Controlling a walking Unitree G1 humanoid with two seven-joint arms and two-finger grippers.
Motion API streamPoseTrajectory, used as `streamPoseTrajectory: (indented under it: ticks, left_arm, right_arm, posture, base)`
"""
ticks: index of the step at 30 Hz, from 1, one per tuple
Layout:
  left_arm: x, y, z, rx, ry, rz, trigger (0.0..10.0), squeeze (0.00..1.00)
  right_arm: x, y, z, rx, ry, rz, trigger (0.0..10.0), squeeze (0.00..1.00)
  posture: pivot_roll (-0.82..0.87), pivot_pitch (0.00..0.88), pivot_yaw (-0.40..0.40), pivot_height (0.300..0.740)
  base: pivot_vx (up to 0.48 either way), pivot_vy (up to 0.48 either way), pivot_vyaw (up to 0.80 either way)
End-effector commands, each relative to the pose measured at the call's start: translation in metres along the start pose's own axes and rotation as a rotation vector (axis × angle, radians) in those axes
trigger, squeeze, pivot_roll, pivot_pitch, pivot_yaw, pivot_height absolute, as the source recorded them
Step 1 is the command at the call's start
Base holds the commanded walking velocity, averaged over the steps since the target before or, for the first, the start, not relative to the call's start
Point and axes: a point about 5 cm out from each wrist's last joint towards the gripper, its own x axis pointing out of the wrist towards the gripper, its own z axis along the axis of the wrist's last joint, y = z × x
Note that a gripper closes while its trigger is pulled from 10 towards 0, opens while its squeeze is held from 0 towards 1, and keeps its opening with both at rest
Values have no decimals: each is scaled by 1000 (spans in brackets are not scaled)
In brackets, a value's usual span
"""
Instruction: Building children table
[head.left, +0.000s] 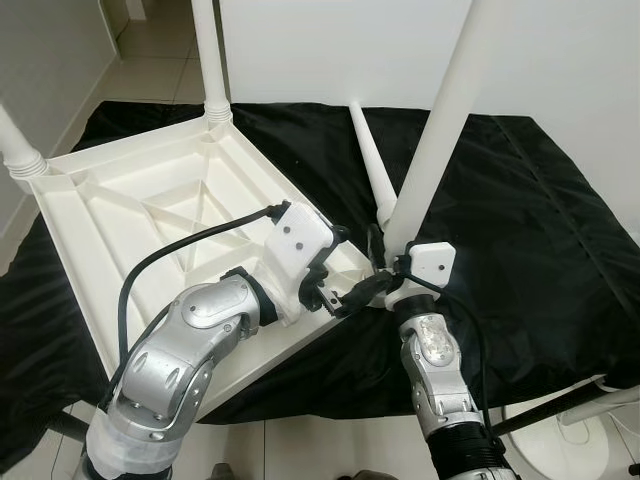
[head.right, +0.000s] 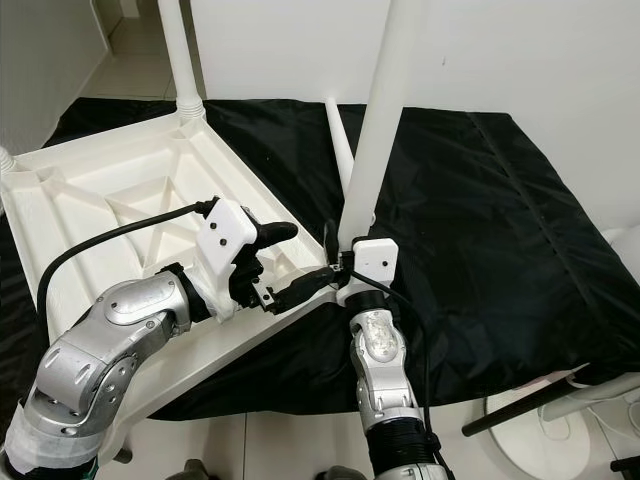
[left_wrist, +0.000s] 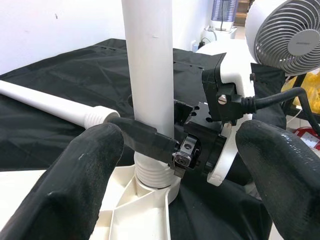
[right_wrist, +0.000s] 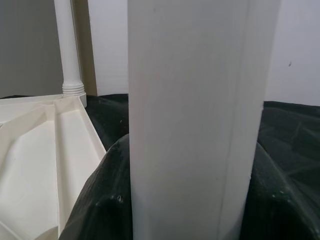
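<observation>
The white plastic table top (head.left: 150, 210) lies upside down on a black cloth (head.left: 540, 230). Two white legs (head.left: 210, 60) stand in its far corners. A third leg (head.left: 440, 130) stands upright at the near right corner socket (left_wrist: 150, 175), with my right gripper (head.left: 395, 262) shut around its base; its black fingers (right_wrist: 100, 200) press the leg (right_wrist: 195, 120) from both sides. My left gripper (head.left: 350, 268) hovers open just left of that corner, its fingers (left_wrist: 75, 170) spread wide on either side of the leg (left_wrist: 150, 75) without touching it. A loose leg (head.left: 370, 165) lies on the cloth behind.
A white fan (left_wrist: 287, 30) stands off to the right, its base (head.left: 590, 430) on the tiled floor near my right side. A white wall (head.left: 560, 60) rises behind the cloth. Bare black cloth stretches to the right of the held leg.
</observation>
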Motion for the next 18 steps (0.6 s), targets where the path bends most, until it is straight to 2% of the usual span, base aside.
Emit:
streamPoseTrajectory:
  ticks: [1,10,18]
  left_arm:
    - [0,-1,2,17,-4,44,10000,0]
    - [1,-1,2,22,-5,43,10000,0]
    - [2,-1,2,25,-7,35,10000,0]
  right_arm:
    - [-16,-1,-27,23,153,-48,10000,0]
    - [-14,-3,-19,3,114,-74,10000,0]
    - [-1,-5,13,0,-14,-96,10000,0]
  posture:
    - [6,20,-28,740]
    - [3,11,-28,740]
    - [-2,5,-25,740]
  base:
    - [0,0,0]
    - [0,0,0]
    - [0,0,0]
